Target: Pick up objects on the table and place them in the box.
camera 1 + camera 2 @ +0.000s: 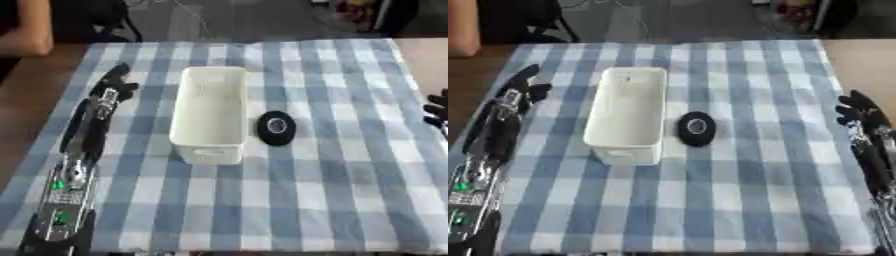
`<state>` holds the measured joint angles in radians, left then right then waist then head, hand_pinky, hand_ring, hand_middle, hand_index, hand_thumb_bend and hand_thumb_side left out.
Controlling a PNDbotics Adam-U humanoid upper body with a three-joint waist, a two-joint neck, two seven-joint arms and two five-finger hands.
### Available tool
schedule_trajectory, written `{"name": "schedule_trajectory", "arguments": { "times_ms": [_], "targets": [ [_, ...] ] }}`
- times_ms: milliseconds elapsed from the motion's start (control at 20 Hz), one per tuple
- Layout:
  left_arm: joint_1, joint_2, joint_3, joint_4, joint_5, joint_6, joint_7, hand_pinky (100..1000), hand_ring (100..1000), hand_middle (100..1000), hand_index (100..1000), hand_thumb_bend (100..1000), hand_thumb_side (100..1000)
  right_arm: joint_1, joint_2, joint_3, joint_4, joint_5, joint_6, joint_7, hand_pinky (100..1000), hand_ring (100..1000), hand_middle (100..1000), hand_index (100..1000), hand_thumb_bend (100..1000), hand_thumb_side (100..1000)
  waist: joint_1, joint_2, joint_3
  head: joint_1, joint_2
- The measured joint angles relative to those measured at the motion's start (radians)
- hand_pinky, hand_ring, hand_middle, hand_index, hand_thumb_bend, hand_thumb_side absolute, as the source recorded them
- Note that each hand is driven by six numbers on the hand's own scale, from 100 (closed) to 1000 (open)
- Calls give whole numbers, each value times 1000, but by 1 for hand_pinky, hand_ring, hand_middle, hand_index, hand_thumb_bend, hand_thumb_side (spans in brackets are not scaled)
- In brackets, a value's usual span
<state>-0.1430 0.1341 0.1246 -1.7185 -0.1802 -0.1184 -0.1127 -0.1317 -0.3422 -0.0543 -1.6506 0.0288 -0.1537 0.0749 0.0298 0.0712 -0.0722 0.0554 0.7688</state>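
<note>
Two things sit on the blue-and-white checked cloth (pixel 350 165) that covers the worktop: a white box (pixel 210 112) and a black round object (pixel 276 128). The box is a long, open-topped rectangular tub standing upright near the middle of the cloth, its long side running away from the robot, and nothing shows inside it. The round object lies flat on the cloth just beside the box's right wall, near the box's nearer end, apart from it by a narrow strip of cloth; it has a paler centre, possibly a hole or a cap, though the view is too soft to tell.

At the cloth's left edge the left hand (pixel 112 86) hovers extended, fingers spread and straight, holding nothing, well apart from the box. Above the far right edge of the cloth the right hand (pixel 859 114) hovers likewise, fingers relaxed and uncurled, empty, well away from the round object.
</note>
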Motion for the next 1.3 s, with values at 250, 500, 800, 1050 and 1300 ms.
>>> {"name": "schedule_trajectory", "arguments": {
  "times_ms": [250,500,800,1050,1300],
  "targets": [
    [0,0,0,0,0,0,0,882,816,1000,944,100,1000,-1,-2,0,0,3,0,2,865,867,853,939,100,718,0,0,0,0,0],
    [0,0,0,0,0,0,-1,883,816,1000,944,100,1000,-23,-68,17,-13,109,-21,42,851,863,855,935,100,700,0,-1,1,0,0],
    [1,0,-1,2,0,0,-8,883,816,1000,944,100,1000,-74,-188,70,-39,339,-89,133,826,853,857,929,100,680,-1,-6,8,0,0],
    [2,0,-6,7,0,0,-10,884,816,1000,944,100,1000,-99,-268,123,-43,486,-152,186,822,851,858,926,100,678,-2,-7,12,0,0],
    [2,0,-7,7,0,-1,-11,884,816,1000,944,100,1000,-120,-284,145,-43,534,-180,200,824,857,864,927,100,687,-2,-7,13,0,0]
  ]
}}
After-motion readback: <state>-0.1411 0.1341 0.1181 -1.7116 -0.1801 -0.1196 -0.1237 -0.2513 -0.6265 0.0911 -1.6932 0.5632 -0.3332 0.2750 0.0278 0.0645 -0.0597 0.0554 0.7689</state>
